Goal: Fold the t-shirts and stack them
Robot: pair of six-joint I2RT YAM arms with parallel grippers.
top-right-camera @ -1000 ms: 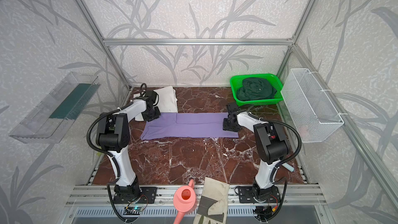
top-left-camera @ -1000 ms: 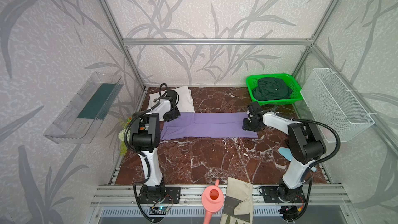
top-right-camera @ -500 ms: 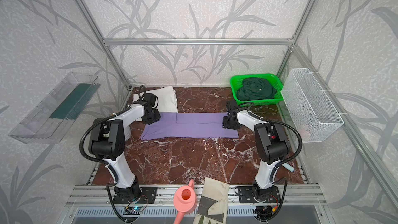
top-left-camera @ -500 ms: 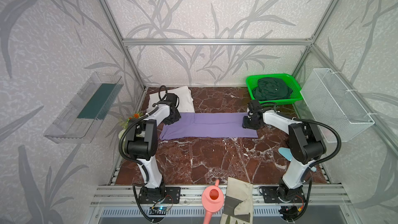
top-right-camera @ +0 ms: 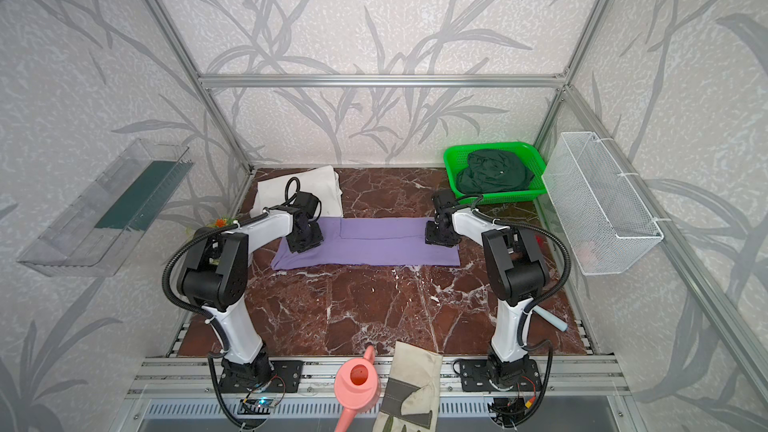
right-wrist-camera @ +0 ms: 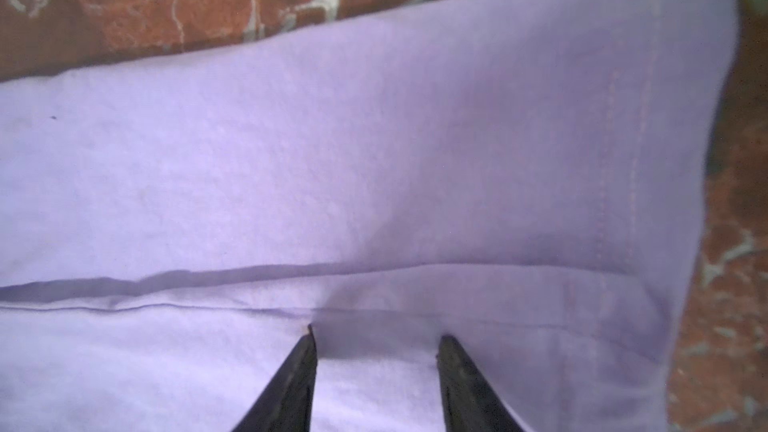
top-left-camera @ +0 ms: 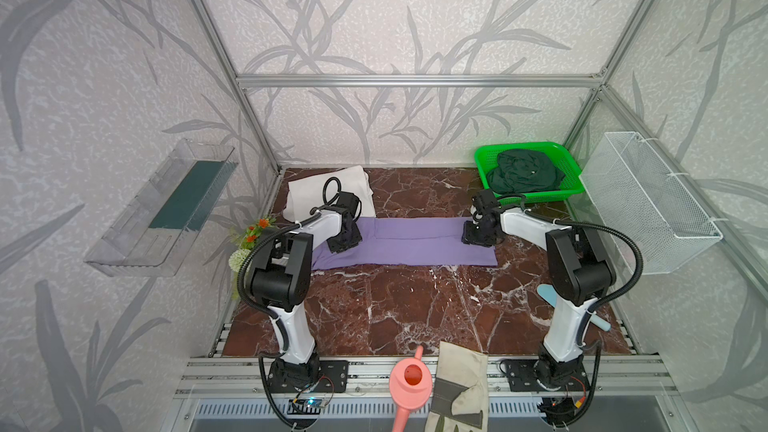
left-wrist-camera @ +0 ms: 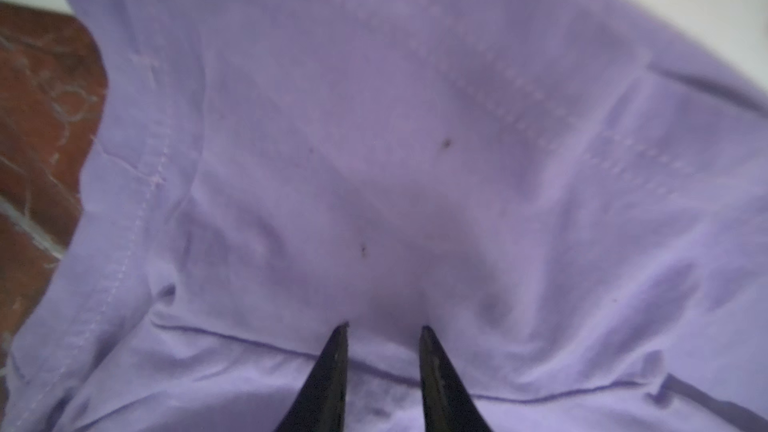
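Folded white tee [top-left-camera: 309, 191] sits at the back-left corner of the marble table [top-left-camera: 395, 309], so that looks like the start of the stack.

Just in front of it, the left gripper [top-left-camera: 343, 243] is nose-down on the left end of the purple tee [top-left-camera: 415, 245], which lies across the middle of the table as a long flat strip. In the wrist view its fingertips [left-wrist-camera: 330, 367] stand a narrow gap apart, right at a folded edge. I see bare cloth in the gap, nothing clamped.

Over on the strip's other end, the right gripper [top-left-camera: 478, 236] is planted the same way, near the stitched hem. Its fingertips [right-wrist-camera: 293, 380] are spread a bit wider, again with nothing pinched that I can see.

My read is that the step is the next fold of that strip. To do it well:
- Nip every layer at the edge, not just the top one, or the fold opens up.
- Lift both ends together and level, because thin cotton sags and skews.
- Don't drag it. Marble is slick and the whole tee will slide.
- Lay it down square, edge on edge.

Back right, the dark green tee [top-left-camera: 523, 172] is bunched up in the green basket [top-left-camera: 524, 145], unfolded.
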